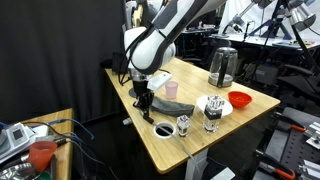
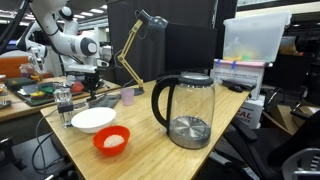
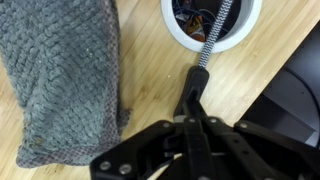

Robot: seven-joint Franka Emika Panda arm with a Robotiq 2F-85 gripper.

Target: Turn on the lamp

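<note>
Black curtain (image 1: 60, 50) backdrop — wooden table (image 1: 200, 130), cluttered lab.

Wooden desk (image 1: 195, 148) carries most of it. Glass kettle (image 2: 186, 110) stands upright at one end, dark handle, steel bottom. White bowl (image 2: 92, 120) and red bowl (image 2: 111, 140) sit close together, near the kettle. Jar A (image 1: 184, 124) and jar B (image 1: 211, 122) are at the desk edge, with B just in front of the white bowl. Pink cup (image 1: 171, 89) is upright mid-desk. Grey knit cloth (image 3: 65, 80) lies flat on the wood, beside the white-rimmed cable hole (image 3: 178, 32), which has wires inside. Clear bin (image 2: 252, 40) is behind the kettle, off the desk. Red cup (image 1: 41, 153) is on a separate side table among cables.
</note>
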